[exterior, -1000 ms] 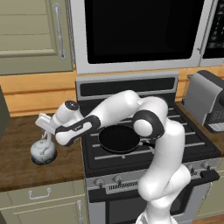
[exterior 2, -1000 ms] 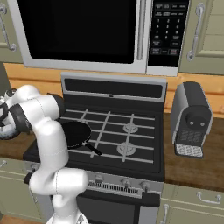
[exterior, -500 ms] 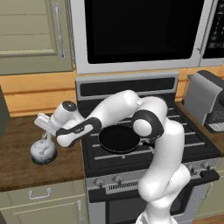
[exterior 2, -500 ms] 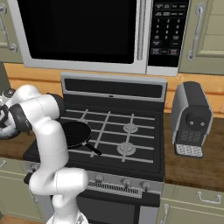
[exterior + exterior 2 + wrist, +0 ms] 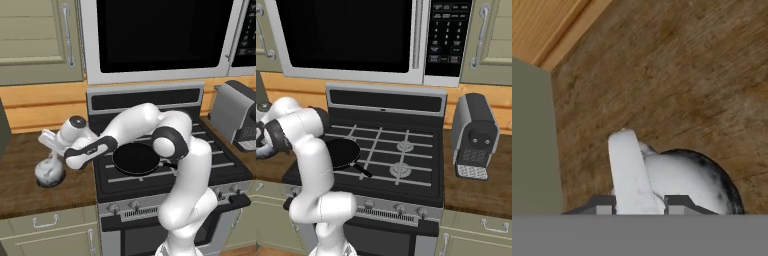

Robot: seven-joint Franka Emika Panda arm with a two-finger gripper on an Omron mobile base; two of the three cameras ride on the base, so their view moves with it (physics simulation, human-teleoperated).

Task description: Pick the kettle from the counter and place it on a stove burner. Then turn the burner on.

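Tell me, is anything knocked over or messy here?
Nothing stands out. The kettle sits upright on the counter, the pincer closed on its handle, and the frying pan lies flat on the stove.

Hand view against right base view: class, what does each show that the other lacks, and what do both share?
Hand view: the kettle, its arched handle between the fingertips of the gripper, closed on it.
Right base view: the stove burner, frying pan, microwave and coffee machine.
Both: the brown wood-grain counter.
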